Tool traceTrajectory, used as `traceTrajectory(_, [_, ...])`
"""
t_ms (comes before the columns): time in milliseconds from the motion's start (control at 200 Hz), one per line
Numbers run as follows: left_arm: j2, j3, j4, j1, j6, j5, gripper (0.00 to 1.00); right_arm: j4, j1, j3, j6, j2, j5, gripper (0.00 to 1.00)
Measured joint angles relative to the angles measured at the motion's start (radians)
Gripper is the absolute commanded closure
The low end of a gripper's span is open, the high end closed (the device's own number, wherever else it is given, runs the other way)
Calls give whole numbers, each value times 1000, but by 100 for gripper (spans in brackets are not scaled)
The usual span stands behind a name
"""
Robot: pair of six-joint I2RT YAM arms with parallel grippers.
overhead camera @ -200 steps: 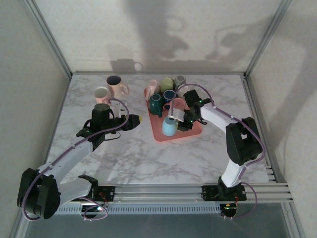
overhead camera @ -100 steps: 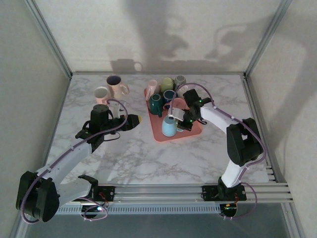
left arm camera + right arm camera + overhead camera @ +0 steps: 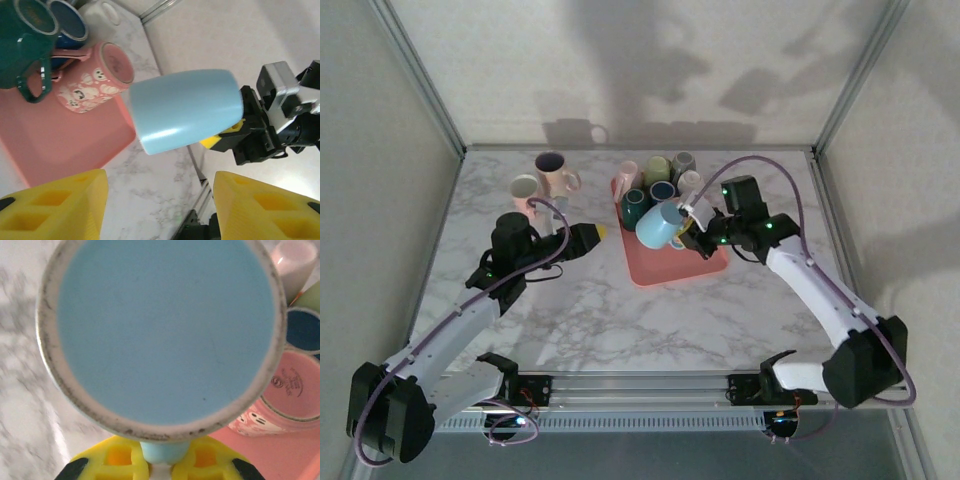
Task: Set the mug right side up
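the right arm (image 3: 812, 287) reaches in over the pink plastic tray (image 3: 665, 272), right gripper (image 3: 692, 226) clenched on the handle of the light blue ceramic mug (image 3: 658, 225), which hangs on its side above the tray. left of the tray, the left arm (image 3: 460, 325) stretches forward, left gripper (image 3: 590, 238) spread and holding nothing.

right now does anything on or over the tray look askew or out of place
The light blue mug hangs sideways above the pink tray, held by its handle in the right gripper. A pink patterned mug on the tray shows its base, so it seems inverted. Nothing looks spilled or broken.
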Motion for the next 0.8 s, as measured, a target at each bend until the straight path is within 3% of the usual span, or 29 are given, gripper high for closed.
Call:
traceTrajectory(175, [-11, -32, 180, -35, -135, 24, 39, 37, -4, 45, 244, -25, -42, 100])
traceTrajectory(481, [30, -60, 505, -136, -341, 7, 42, 291, -6, 39, 644, -63, -147, 100])
traceTrajectory(801, [133, -72, 746, -216, -470, -63, 38, 535, -6, 3, 921, -86, -221, 100])
